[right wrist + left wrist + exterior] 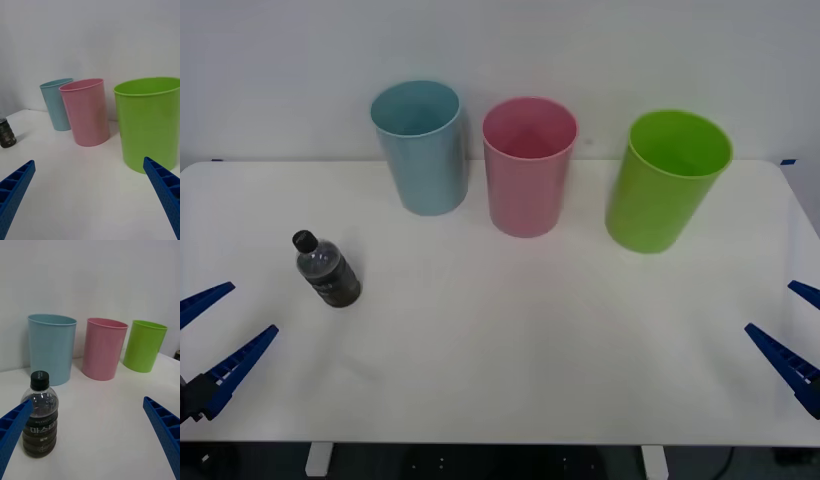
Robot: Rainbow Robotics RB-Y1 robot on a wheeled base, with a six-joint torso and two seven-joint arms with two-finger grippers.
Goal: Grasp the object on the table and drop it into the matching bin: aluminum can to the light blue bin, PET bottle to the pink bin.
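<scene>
bottle not yet grasped

nearest, the left gripper [215, 330] hung at the table's [510, 340] near left edge, fingers spread wide and holding nothing; the right gripper [795, 335] waited at the near right edge, equally wide and empty. just beyond the left gripper, the bottle [327, 268] stood upright on the left side, untouched. farthest, the blue bin [420, 148], pink bin [529, 166] and green bin [667, 180] stood in a row. grasping, carrying and dropping into pink all remained.
</scene>
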